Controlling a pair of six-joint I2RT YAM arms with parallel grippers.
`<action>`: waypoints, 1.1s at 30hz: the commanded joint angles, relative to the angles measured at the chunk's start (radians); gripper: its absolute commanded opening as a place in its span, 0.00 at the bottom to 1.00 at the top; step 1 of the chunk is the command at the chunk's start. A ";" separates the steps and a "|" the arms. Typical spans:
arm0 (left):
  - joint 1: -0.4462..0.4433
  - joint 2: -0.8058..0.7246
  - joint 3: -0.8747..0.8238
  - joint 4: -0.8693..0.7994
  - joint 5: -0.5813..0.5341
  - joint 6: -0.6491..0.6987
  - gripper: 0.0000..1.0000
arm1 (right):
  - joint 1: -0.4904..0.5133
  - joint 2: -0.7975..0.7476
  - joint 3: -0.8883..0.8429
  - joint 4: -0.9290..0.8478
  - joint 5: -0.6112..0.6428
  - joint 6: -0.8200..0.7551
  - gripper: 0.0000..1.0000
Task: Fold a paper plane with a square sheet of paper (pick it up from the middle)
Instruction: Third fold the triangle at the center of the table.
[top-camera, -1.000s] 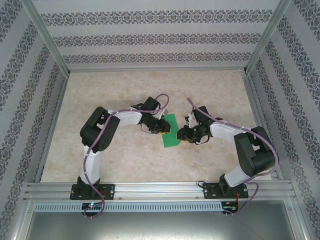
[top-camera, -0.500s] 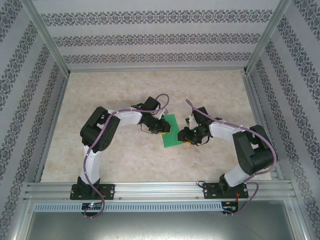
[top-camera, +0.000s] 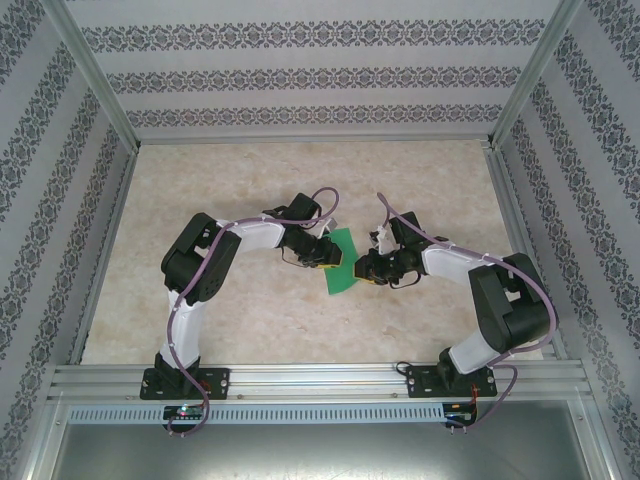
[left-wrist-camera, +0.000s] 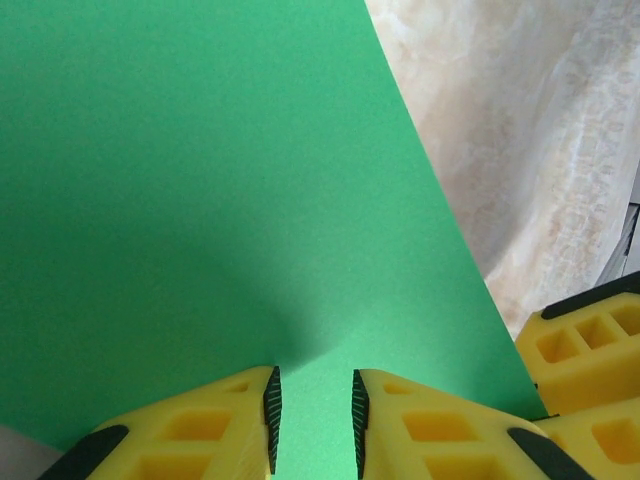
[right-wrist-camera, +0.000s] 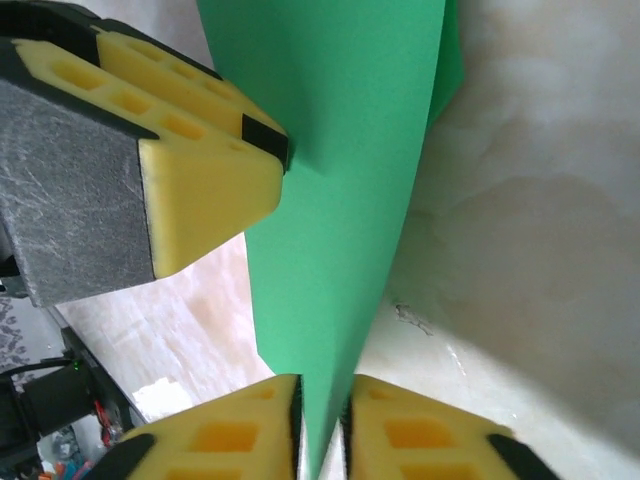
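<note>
The square sheet of paper (top-camera: 340, 263) is bright green and lies mid-table between both grippers, looking narrow from above. My left gripper (top-camera: 328, 254) sits on its left part. In the left wrist view its jaws (left-wrist-camera: 314, 412) stand a little apart, with the flat green sheet (left-wrist-camera: 200, 180) under the tips and nothing pinched. My right gripper (top-camera: 361, 268) is at the sheet's right edge. In the right wrist view its jaws (right-wrist-camera: 322, 432) are closing on that raised edge of the sheet (right-wrist-camera: 345, 170), which stands up off the table. A left finger (right-wrist-camera: 205, 195) presses on the sheet beyond.
The marble-patterned tabletop (top-camera: 250, 180) is ringed by an aluminium frame (top-camera: 320, 378) and patterned walls. Both arms bend inward from their bases at the near edge. The right gripper's yellow fingers (left-wrist-camera: 590, 350) sit close beside the left gripper.
The right gripper has edged left onto the sheet's right edge and is closing its jaws on it. The sheet looks slightly narrower from above. The left gripper has stayed put.
</note>
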 joint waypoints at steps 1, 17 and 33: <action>-0.006 0.024 0.029 -0.038 0.018 0.028 0.29 | -0.008 -0.010 -0.011 0.027 -0.039 0.011 0.12; 0.027 -0.053 0.102 -0.195 -0.064 0.113 0.27 | -0.011 0.015 0.012 -0.025 -0.003 -0.019 0.00; 0.048 0.012 0.140 -0.319 -0.223 0.202 0.17 | -0.008 0.021 0.030 -0.033 -0.009 -0.016 0.00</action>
